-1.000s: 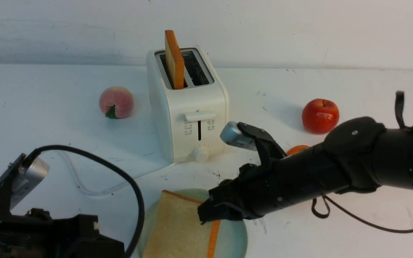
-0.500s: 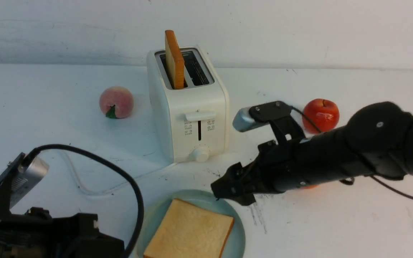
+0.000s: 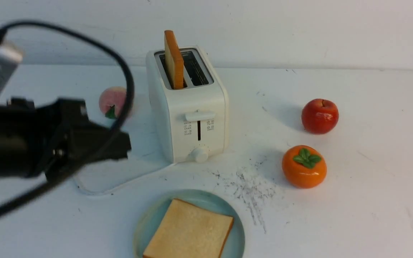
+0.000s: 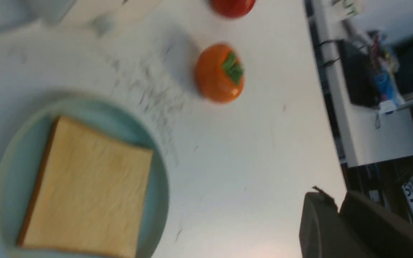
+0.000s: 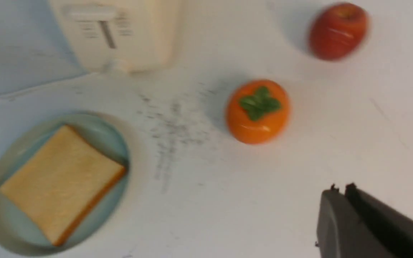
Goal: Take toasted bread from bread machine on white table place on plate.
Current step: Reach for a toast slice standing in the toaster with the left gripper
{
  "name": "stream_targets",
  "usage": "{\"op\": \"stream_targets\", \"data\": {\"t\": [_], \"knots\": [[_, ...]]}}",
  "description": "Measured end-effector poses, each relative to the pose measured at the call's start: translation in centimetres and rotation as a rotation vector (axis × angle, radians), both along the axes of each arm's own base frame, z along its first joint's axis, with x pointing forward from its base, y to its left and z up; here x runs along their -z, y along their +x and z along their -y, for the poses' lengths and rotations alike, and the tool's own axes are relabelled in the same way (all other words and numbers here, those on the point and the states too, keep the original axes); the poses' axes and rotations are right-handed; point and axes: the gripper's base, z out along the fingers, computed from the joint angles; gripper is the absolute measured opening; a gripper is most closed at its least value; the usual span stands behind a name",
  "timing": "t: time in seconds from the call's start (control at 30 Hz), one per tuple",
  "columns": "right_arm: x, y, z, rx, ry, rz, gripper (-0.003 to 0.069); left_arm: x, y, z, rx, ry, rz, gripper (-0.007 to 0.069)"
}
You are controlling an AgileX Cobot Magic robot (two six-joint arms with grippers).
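Two square, brown-crusted slices face you. On the broad, scuffed white table [image 3: 353, 215], the boxy cream toaster [image 3: 188, 107] has the upright slice [image 3: 173, 59] standing in its left-hand slot. Just in front, the round blue-green plate [image 3: 199, 196] carries the flat slice [image 3: 188, 231]. To the toaster's right sit a glossy red apple [image 3: 320, 116] and an orange persimmon [image 3: 304, 166]. Your left claw [image 4: 330, 195] and right claw [image 5: 341, 190] both look pinched together, empty.

Lab-like room: bare white table [image 3: 371, 107], cluttered desk [image 4: 378, 143] beside.
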Motion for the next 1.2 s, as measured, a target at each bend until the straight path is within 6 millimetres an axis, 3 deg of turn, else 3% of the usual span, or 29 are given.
{"op": "stream_targets", "data": {"t": [0.07,0.17,0.23,0.27,0.37,0.5,0.67,0.77,0.83,1.03,1.2], "knots": [[-0.2,-1.3,0.7,0.06,-0.013,-0.01,-0.0015,-1.7,0.7,0.2,0.008,-0.008,0.038,0.0027],[-1.1,-5.5,2.3,0.161,-0.025,0.037,-0.0019,-3.5,3.1,1.4,0.055,-0.007,0.057,-0.0014],[-1.5,-7.6,2.8,0.179,-0.019,0.098,-0.0019,-3.6,5.3,2.8,0.092,0.027,0.043,-0.0014],[-1.6,-7.8,2.8,0.179,-0.019,0.104,-0.0019,-3.6,5.3,2.8,0.092,0.027,0.043,-0.0014],[-1.3,-9.7,3.2,0.187,-0.007,0.165,-0.0019,-3.2,8.8,5.9,0.133,0.085,-0.047,-0.0014],[-0.2,-9.8,3.2,0.188,-0.014,0.134,-0.0018,-3.8,11.3,8.4,0.112,0.195,-0.083,-0.0014],[1.6,-9.3,2.9,0.177,-0.007,0.064,-0.0014,-5.2,14.0,9.9,-0.118,0.387,-0.074,-0.0014],[2.2,-9.1,2.8,0.172,-0.002,0.044,-0.0012,-4.7,15.3,10.6,-0.224,0.458,-0.084,-0.0014],[2.6,-8.9,2.6,0.166,0.012,0.042,-0.001,-3.0,16.7,11.9,-0.27,0.54,-0.095,0.0004],[2.9,-8.6,2.3,0.14,0.035,0.053,-0.0007,1.2,19.0,13.8,-0.279,0.721,-0.081,0.016],[2.9,-8.6,2.1,0.097,0.037,0.054,-0.0003,1.6,19.9,13.7,-0.305,0.769,-0.021,0.0332]]}}
